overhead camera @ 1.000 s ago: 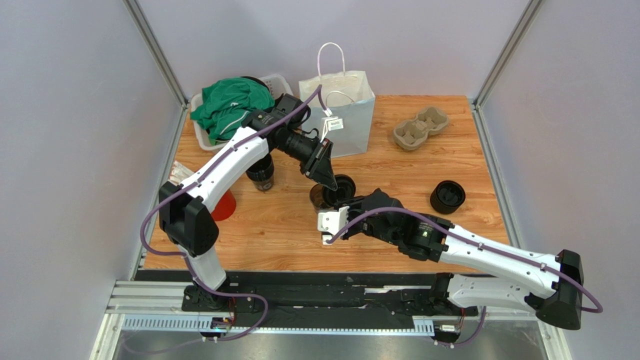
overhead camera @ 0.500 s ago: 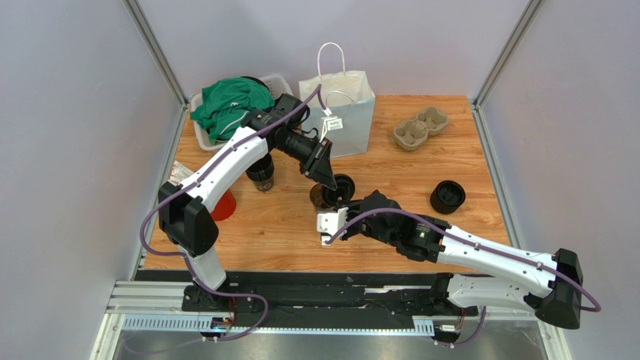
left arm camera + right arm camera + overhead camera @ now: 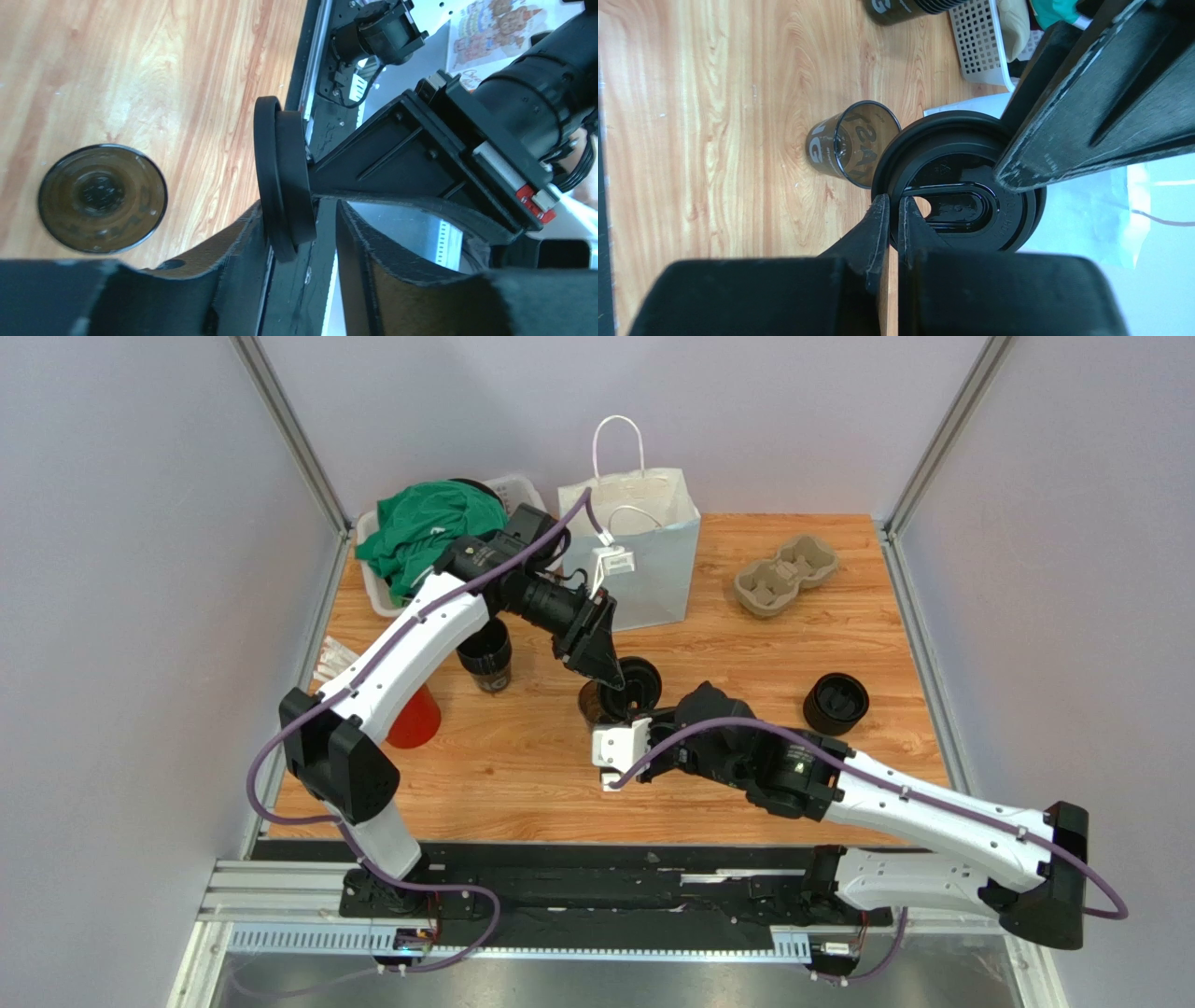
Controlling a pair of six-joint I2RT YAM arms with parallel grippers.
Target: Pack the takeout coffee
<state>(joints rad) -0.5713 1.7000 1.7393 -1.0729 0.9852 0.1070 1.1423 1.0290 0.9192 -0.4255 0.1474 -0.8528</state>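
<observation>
A black round lid hangs well above the table, tilted, beside an open dark cup with no lid. My right gripper is shut on the lid's rim; in the right wrist view its jaws pinch the edge of the lid, next to the cup. My left gripper is open around the lid's far edge. In the left wrist view the lid is edge-on, against one finger and apart from the other. A second black cup stands partly behind the left arm.
A white paper bag stands open at the back. A cardboard cup carrier lies to its right and a squat black piece nearer. A red cup is at the left. A basket holds green cloth.
The left arm's elbow has swung a little to the left and toward the front. Both grippers and the lid have stayed almost where they were.
</observation>
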